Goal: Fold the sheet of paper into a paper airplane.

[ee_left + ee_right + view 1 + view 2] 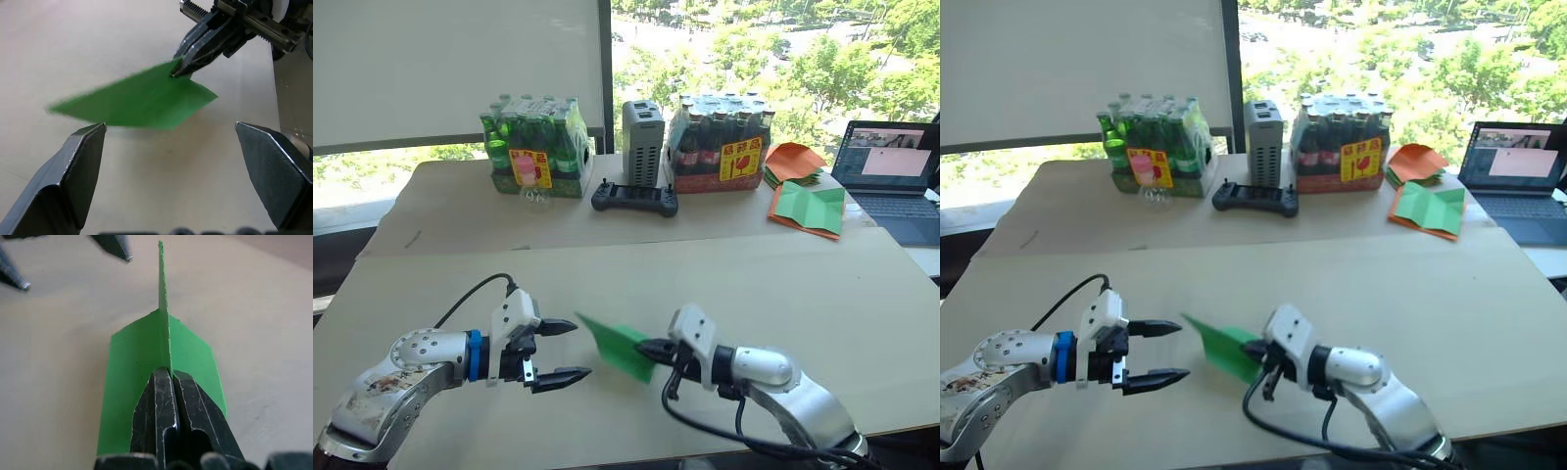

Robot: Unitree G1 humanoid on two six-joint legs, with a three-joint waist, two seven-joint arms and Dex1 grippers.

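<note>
Right gripper (651, 347) pinching paper airplane (617, 345)

- A pale tabletop (822, 323) fills the near ground.
- A second table (450, 211) stands behind it.
- Far left, a white blind (450, 69) covers the window.
- Far right, sunlit green trees (803, 59) show through glass.

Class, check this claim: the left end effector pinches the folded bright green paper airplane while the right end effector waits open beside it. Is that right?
No, the sides are swapped. In the left eye view, the right end effector pinches the folded bright green paper airplane, while the left end effector waits open beside it.
</note>
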